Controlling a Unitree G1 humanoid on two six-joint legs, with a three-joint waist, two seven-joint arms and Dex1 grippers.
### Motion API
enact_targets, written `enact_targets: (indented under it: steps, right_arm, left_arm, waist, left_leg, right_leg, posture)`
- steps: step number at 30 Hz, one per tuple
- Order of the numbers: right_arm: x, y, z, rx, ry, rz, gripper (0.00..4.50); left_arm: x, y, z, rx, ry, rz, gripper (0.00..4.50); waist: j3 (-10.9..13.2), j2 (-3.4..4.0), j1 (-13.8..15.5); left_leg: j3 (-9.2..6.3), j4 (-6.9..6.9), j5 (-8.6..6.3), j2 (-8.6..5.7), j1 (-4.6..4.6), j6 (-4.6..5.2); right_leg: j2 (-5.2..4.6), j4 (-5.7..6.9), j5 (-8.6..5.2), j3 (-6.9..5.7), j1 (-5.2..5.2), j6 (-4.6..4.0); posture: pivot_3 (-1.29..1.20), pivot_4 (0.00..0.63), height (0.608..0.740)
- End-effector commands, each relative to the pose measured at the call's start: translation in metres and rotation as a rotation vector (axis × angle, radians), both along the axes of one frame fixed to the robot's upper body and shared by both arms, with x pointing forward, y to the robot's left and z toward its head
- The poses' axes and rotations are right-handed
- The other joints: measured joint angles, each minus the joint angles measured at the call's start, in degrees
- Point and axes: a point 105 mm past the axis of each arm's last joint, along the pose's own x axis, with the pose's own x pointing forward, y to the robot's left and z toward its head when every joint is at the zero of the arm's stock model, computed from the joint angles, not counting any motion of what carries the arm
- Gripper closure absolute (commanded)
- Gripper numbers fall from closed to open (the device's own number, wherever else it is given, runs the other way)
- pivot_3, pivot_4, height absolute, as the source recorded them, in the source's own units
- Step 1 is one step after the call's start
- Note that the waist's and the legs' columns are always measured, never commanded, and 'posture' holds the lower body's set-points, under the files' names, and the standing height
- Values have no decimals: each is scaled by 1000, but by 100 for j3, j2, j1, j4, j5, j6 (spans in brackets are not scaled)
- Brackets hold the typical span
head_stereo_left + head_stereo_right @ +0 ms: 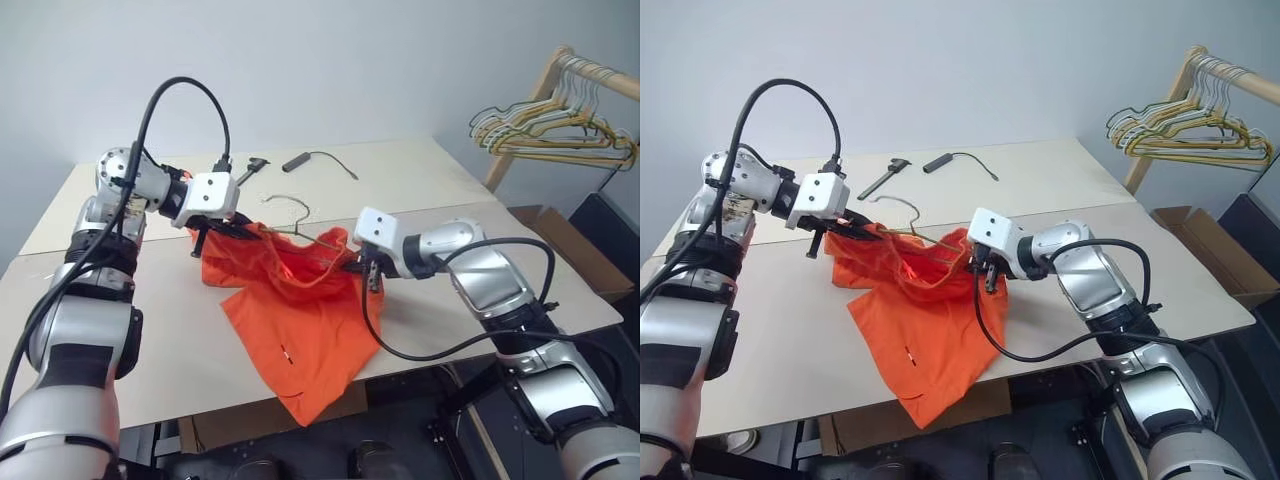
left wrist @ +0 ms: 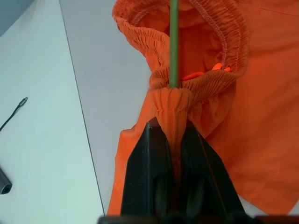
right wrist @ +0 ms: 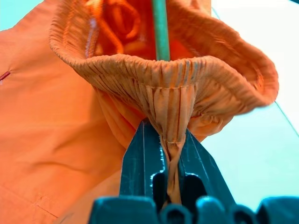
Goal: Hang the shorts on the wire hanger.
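Note:
The bright orange shorts (image 1: 300,320) lie across the middle of the table, one leg drooping over the front edge. My left gripper (image 2: 171,127) is shut on the gathered waistband at its left end. At the waistband's right end my right gripper (image 3: 167,133) is shut on a pinch of the same elastic. The waistband is lifted and stretched between the two. The wire hanger (image 2: 174,42) is a thin green rod that runs inside the waist opening. Its silvery hook (image 1: 284,202) sticks out behind the shorts.
A wooden rack with pale yellow and grey hangers (image 1: 560,125) stands at the far right. A black tool (image 1: 252,170) and a black cabled stick (image 1: 300,160) lie at the back of the table (image 1: 420,170). A cardboard box (image 1: 575,250) sits on the floor to the right.

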Motion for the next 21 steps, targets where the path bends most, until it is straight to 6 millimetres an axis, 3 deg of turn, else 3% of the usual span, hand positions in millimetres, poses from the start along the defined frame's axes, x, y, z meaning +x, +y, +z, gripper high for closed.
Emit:
enact_targets:
  steps: [1,3,4,11,16,21]
  right_arm:
    - [4,-3,11,24,-42,-14,4466]
    - [3,-3,11,25,-38,-17,4466]
    - [3,-4,11,28,-34,-18,4500]
    - [1,-12,18,61,-25,-39,4500]
    - [0,-23,25,88,-5,-88,4500]
    - [-5,-49,36,120,54,-212,4500]
  left_arm:
    - [5,2,11,-51,-42,35,4500]
    - [8,3,11,-87,-33,63,4500]
    - [9,4,12,-112,-25,79,3836]
    - [17,24,9,-102,-42,194,1622]
    - [25,31,31,-183,-109,267,16]
    - [28,35,54,-309,-158,317,16]
  waist:
    - [0,0,1]
    - [0,0,1]
    - [0,0,2]
    - [0,0,-3]
    - [0,0,6]
    - [0,0,2]
  left_leg:
    - [0,0,0,0,0,0]
    - [0,0,0,0,0,0]
    - [-1,0,0,0,0,0]
    - [-1,0,0,0,0,0]
    - [-1,0,0,0,-2,0]
    - [-4,1,-1,-1,-8,1]
  right_leg:
    - [0,0,0,0,0,0]
    - [0,0,0,0,0,0]
    - [0,0,0,0,1,0]
    - [0,0,0,-1,0,0]
    - [-1,-1,0,-3,0,0]
    - [-4,-3,0,-6,-2,0]
  posture:
    - [-5,0,740]
    - [-5,0,740]
    - [-6,0,740]
    - [-15,0,740]
    - [-26,0,740]
    - [-45,0,740]
